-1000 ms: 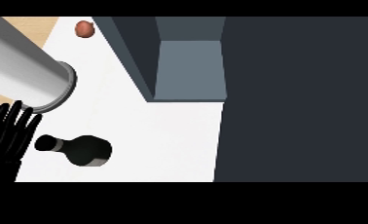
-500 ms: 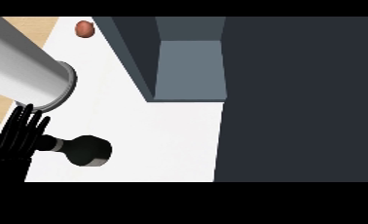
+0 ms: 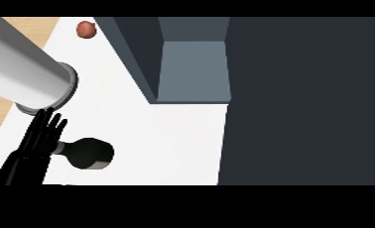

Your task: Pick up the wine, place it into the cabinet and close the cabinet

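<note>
From my end the counter [image 3: 168, 142] reads as a smooth, matt white top. The strip along its left edge [image 3: 29, 24] is tan and looks like pale wood. The cylinder [image 3: 33, 81] is smooth and grey, metal or plastic, I cannot tell which, with a soft sheen along its length and a darker rim at the base. The left hand [image 3: 33, 147] is flat black and matt. The wine [image 3: 92, 152] is mostly black too, smooth, dull rather than glossy. I see the cabinet [image 3: 194, 68] as slate-grey, even and matt, like painted board. The broad panel on the right [image 3: 293, 98] is darker, equally flat. The small reddish-brown object [image 3: 86, 28] looks smooth and dull
</note>
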Available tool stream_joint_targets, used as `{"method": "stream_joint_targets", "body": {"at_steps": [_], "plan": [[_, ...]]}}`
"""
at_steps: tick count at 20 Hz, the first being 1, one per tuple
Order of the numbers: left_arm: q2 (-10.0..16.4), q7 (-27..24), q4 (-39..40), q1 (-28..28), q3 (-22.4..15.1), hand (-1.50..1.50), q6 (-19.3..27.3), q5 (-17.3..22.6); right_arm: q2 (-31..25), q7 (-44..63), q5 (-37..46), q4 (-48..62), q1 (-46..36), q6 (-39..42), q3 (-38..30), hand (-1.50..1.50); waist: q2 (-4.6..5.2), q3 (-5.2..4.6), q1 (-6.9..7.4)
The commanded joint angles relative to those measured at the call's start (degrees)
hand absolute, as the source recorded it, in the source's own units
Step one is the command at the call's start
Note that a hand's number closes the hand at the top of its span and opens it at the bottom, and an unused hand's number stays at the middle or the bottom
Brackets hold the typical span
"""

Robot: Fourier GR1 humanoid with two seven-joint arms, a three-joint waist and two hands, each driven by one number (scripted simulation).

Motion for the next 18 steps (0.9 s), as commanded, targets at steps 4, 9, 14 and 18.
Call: {"method": "stream_joint_targets", "body": {"at_steps": [4, 9, 14, 18], "plan": [[2.43, -2.8, 7.89, -3.53, 2.28, -1.5, -2.64, 1.61, 0.95, 3.88, -3.05, -8.04, 2.72, 0.01, 1.39, -1.5, 0.0, 0.01, -0.03], [1.57, -7.89, 10.66, -2.17, 0.89, -1.5, -2.36, -3.24, -0.83, 4.87, -7.74, -11.72, 4.06, 1.51, -3.03, -1.5, -0.06, 0.03, -0.33], [0.85, -6.12, 11.21, -4.27, 0.32, -1.5, -0.93, -2.61, 0.26, 1.69, -8.37, -8.47, 4.65, 2.9, -4.89, -1.5, -0.03, 0.06, -0.13], [-0.59, -10.92, 15.43, -4.06, -0.9, -1.5, -0.97, -5.02, 1.96, 3.06, -4.11, -5.63, 0.79, 1.14, -0.71, -1.5, 0.01, 0.02, 0.12]]}}
